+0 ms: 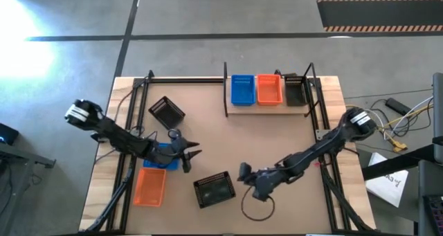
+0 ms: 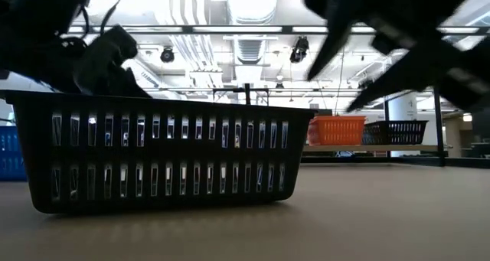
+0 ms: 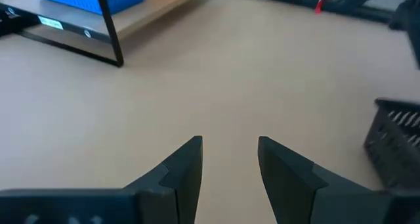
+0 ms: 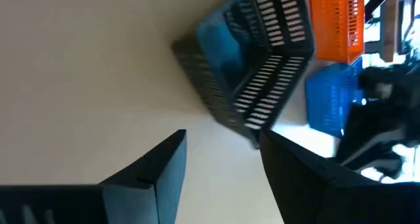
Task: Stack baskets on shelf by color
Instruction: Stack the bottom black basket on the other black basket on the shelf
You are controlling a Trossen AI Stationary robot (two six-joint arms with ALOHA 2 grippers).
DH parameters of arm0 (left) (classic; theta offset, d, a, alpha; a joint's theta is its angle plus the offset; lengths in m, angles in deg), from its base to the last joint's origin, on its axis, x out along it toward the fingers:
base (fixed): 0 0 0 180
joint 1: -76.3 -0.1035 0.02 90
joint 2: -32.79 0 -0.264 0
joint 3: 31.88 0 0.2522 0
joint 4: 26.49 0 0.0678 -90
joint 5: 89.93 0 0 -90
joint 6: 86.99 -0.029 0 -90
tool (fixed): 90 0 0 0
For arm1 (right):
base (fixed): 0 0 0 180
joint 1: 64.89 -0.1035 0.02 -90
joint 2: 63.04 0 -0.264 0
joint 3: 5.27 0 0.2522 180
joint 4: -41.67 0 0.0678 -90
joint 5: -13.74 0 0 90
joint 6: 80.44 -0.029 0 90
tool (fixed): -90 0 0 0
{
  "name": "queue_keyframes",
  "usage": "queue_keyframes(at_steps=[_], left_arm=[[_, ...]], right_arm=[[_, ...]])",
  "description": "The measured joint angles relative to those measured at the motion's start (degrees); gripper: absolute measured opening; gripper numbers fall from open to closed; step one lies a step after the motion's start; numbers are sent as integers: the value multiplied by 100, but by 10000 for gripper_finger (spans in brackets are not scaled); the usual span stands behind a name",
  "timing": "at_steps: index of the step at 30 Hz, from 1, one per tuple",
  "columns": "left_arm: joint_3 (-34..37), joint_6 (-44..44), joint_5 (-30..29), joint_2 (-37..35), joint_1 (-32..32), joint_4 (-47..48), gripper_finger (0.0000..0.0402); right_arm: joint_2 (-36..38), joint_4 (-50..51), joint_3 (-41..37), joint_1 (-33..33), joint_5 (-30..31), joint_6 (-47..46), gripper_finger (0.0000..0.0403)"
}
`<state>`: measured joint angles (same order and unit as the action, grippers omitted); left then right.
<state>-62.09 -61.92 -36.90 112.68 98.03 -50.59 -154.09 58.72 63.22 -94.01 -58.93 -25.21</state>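
Black mesh basket (image 1: 213, 189), bottom centre of frame on desk (image 1: 208, 132): likely light, thin flexy plastic, slick. Pinch 1 rim wall. Right claw (image 1: 243, 172) beside it, open, empty. Left claw (image 1: 194, 150) open.

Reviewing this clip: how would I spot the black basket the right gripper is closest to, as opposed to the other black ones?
Start at the table's near edge, opposite the shelf. The black basket sits there, between the orange basket by the left gripper and the open right gripper. The second loose black basket lies farther back; the third sits on the shelf.
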Motion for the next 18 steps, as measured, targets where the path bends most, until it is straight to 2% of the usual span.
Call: queue_keyframes(at_steps=[7,11,14,18], left_arm=[[-299,-16,6,847,-1,-219,132],[-458,-7,23,1063,3,-223,132],[-522,-2,117,1097,10,-225,132],[-515,4,192,1040,8,-221,132]], right_arm=[[-770,241,744,434,-715,1100,166],[-1131,773,1249,571,-1021,1405,150],[-1412,1096,1555,602,-1292,1426,124],[-1612,1571,1856,583,-1296,1123,66]])
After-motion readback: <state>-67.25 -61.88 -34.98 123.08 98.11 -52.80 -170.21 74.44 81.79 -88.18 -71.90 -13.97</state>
